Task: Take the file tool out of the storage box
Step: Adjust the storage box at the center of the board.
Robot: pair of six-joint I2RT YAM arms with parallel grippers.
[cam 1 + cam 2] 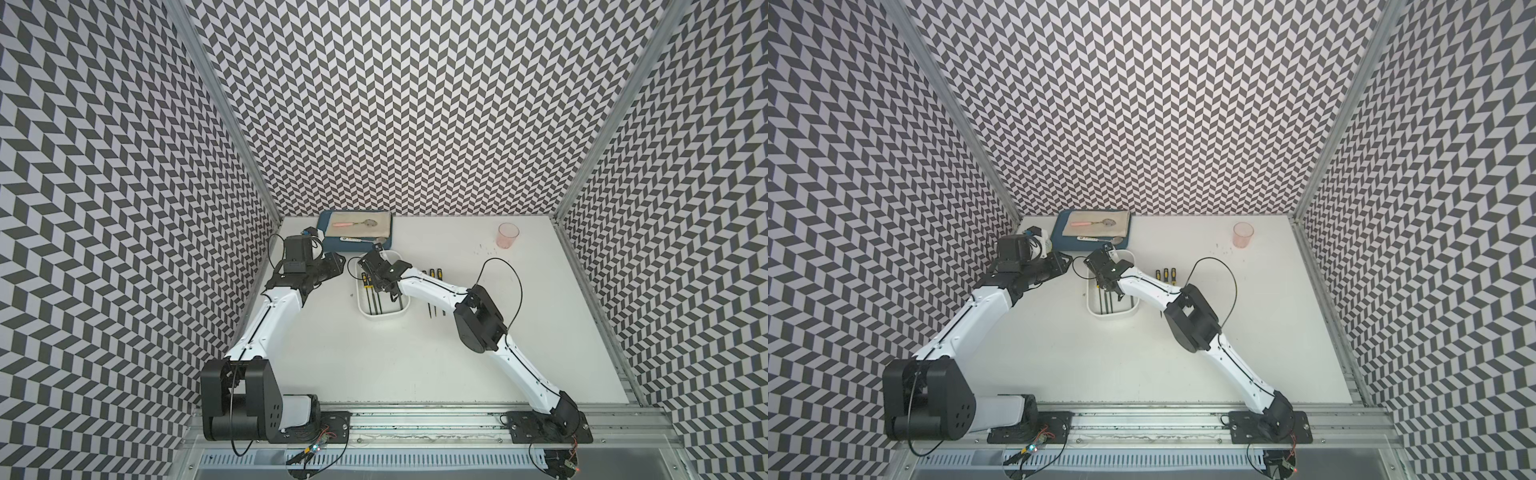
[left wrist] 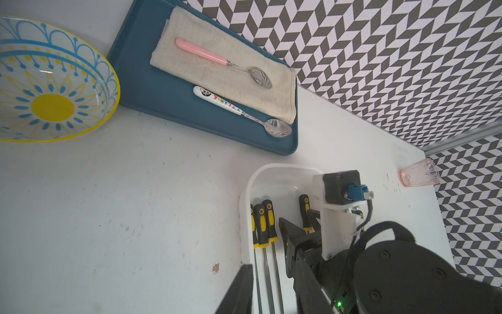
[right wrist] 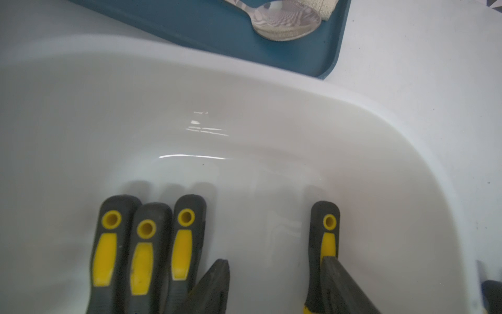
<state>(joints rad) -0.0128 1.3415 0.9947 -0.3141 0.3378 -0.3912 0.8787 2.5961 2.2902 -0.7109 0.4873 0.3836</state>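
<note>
The storage box (image 1: 382, 316), a shallow white tub, stands mid-table in both top views. Four black-and-yellow file tools lie in it. Three lie side by side (image 3: 146, 244) and one lies apart (image 3: 324, 236). My right gripper (image 3: 275, 271) reaches down into the box and is open. One finger is beside the group of three, and the other overlaps the lone file's handle. Only bare box floor shows between them. My left gripper (image 1: 338, 262) hovers just left of the box, its jaws a little apart and holding nothing.
Three more files (image 1: 432, 274) lie on the table right of the box. A dark blue tray (image 2: 163, 95) with a cloth and two spoons sits behind it. A patterned bowl (image 2: 49, 81) sits at the far left and a pink glass (image 1: 508, 235) at the far right.
</note>
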